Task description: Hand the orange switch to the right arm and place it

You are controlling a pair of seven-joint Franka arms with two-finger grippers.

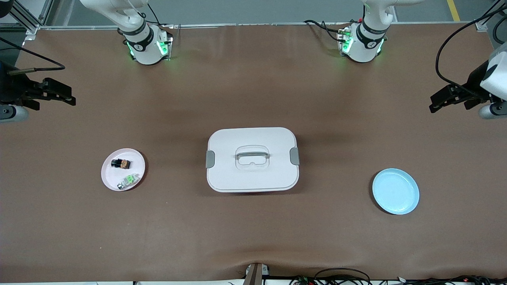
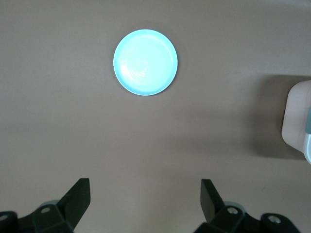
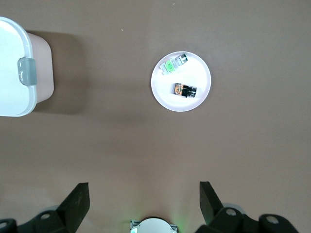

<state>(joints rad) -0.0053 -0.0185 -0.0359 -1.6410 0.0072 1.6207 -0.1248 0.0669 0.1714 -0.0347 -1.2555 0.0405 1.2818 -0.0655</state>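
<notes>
The orange switch, a tiny black block with an orange-brown face, lies on a pink plate toward the right arm's end of the table. Beside it on the same plate lies a small silvery part with a green face. My right gripper hangs open and empty over the table's edge at that end, well apart from the plate. At the other end of the table my left gripper also hangs open and empty, above bare table.
A white lidded box with a handle stands at the table's middle. An empty light blue plate lies toward the left arm's end. The right arm's base shows between the right fingers.
</notes>
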